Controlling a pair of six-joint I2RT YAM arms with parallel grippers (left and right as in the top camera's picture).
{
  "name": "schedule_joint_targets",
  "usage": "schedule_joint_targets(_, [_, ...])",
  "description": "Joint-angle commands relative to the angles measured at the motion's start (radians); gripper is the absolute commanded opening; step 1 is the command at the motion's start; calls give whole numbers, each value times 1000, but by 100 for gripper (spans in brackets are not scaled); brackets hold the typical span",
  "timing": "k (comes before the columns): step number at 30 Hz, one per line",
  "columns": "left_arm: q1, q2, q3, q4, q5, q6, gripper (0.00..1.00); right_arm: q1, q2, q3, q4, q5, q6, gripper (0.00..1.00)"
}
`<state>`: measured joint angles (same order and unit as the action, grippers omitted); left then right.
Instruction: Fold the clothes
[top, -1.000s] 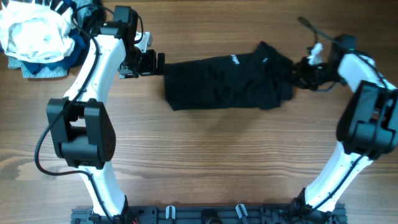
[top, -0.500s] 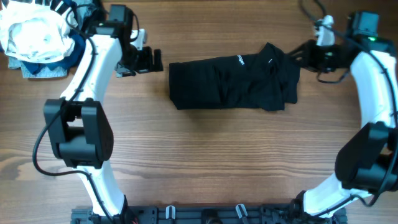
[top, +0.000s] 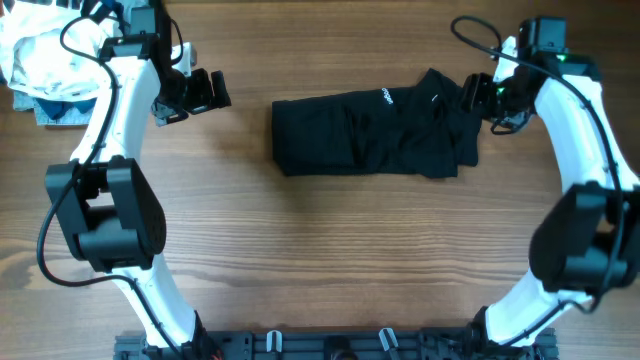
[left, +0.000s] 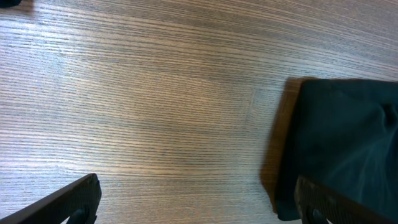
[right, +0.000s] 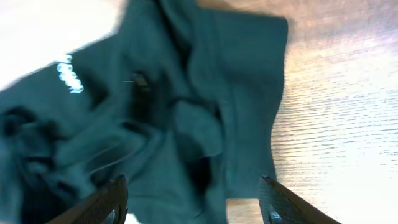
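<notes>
At the upper left of the overhead view, the black left gripper (top: 210, 90) hangs over bare wood. Its jaws are spread wide and empty, well apart from the cloth's left edge. The black soft-fabric garment (top: 370, 135) lies on the pale wooden table (top: 320, 250) in the upper middle of the frame, already a rough oblong. Its left end is straight and squared. Its right end is rumpled, with a flap poking toward the top edge. Small white lettering (top: 383, 97) shows near its upper border. It looks light and limp (likely to sag, and to slide on smooth wood), so the corners of the short ends seem the best hold, pinched through all layers. At the upper right, the black right gripper (top: 474, 95) hovers at the rumpled end, fingers apart, gripping nothing.
</notes>
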<state>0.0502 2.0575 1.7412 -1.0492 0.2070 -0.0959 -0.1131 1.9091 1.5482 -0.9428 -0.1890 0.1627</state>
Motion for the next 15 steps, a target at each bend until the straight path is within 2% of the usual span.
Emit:
schedule_joint_targets(1, [5, 5, 11, 2, -3, -17, 100, -5, 106, 7, 13, 61, 20, 67])
schedule_joint_targets(7, [5, 5, 11, 2, -3, -17, 100, -39, 206, 7, 33, 66, 20, 66])
schedule_joint_targets(12, [4, 5, 11, 2, -2, -17, 100, -45, 241, 7, 52, 53, 19, 58])
schedule_joint_targets(14, [4, 5, 11, 2, -2, -17, 100, -44, 250, 6, 58, 22, 19, 49])
schedule_joint_targets(15, [4, 5, 11, 2, -3, -17, 100, -44, 253, -2, 74, -19, 19, 35])
